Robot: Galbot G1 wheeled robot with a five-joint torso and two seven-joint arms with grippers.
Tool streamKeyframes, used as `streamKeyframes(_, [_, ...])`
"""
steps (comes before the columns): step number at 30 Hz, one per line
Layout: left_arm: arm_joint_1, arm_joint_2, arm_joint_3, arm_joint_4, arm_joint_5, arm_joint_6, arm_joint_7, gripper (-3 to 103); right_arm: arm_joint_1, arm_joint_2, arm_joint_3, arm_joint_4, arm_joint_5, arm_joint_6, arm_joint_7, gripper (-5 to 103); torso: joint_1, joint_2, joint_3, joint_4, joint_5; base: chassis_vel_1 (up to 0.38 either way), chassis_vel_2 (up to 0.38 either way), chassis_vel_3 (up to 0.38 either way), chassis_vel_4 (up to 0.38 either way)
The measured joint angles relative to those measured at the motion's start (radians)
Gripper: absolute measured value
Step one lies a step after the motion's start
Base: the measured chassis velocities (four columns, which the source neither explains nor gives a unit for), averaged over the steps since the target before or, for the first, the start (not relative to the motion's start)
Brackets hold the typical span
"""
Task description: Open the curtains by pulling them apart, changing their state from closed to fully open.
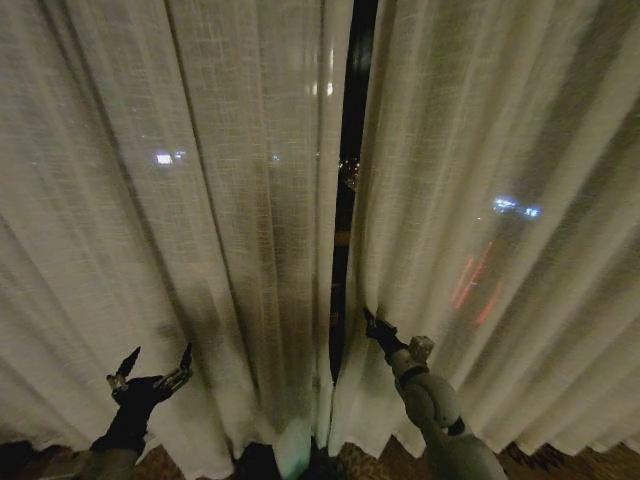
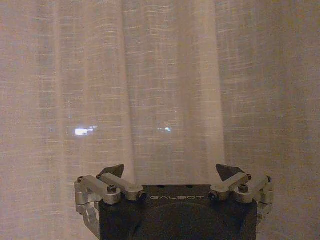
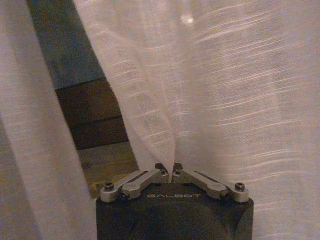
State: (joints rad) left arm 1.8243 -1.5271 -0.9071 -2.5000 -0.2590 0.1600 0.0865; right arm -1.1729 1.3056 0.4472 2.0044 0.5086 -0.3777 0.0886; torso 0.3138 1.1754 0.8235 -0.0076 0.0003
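Right fingers: pinched together on a fold of fabric at the inner edge of the right curtain panel [image 1: 500, 230]; in the right wrist view the two tips meet with cloth gathered up between them, so the right gripper [image 3: 168, 169] is grasping the curtain.
Left fingers: spread wide with nothing between them; the left gripper [image 1: 150, 372] faces the left curtain panel [image 1: 170, 220], low down, and I cannot tell whether the tips touch the cloth.
Left gripper, wrist view: the left gripper [image 2: 170, 172] looks straight at pleated sheer fabric, no fold caught.
Curtains: two sheer cream panels hanging to the floor [image 1: 560, 462] in front of the robot, meeting near the middle.
Gap: a narrow dark slit [image 1: 350, 120] runs between the panels, with night lights showing through it and through the weave.
Right arm: reaches forward and up to the gap, holding the right panel's edge near its lower part.
Done so far: by my judgement very little; the panels are barely parted and one edge is gripped.
Left to do: the left panel has no grip on it yet, and both panels must be drawn well apart to the sides before the window is fully open.
Containers: none here; nothing holds or is held inside anything.
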Motion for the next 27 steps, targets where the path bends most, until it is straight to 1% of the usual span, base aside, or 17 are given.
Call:
streamKeyframes(5, [0.000,-0.001,0.000,0.000,-0.001,0.000,0.000,100,0.003,-0.001,0.003,0.000,0.000,0.000,-0.001,0,0.000,0.000,0.000,0.0000,0.0000,-0.140,-0.169,0.141,0.147])
streamKeyframes(11, [0.002,-0.002,0.000,0.000,-0.001,-0.001,0.001,100,0.009,-0.005,0.006,0.004,0.000,-0.001,-0.001,0,0.000,0.000,0.000,0.0000,0.0000,-0.241,-0.241,0.251,0.237])
streamKeyframes(25, [0.007,-0.003,-0.002,0.000,-0.002,-0.008,0.002,100,0.006,-0.008,0.027,0.005,0.001,-0.002,-0.002,0,0.000,0.000,0.000,-0.0001,0.0004,-0.332,-0.332,0.332,0.337])
streamKeyframes(27, [0.007,-0.002,-0.002,0.000,-0.002,-0.008,0.002,100,0.006,-0.009,0.032,0.003,0.002,-0.002,-0.003,0,0.000,0.000,0.000,0.0001,0.0000,-0.365,-0.361,0.384,0.374])
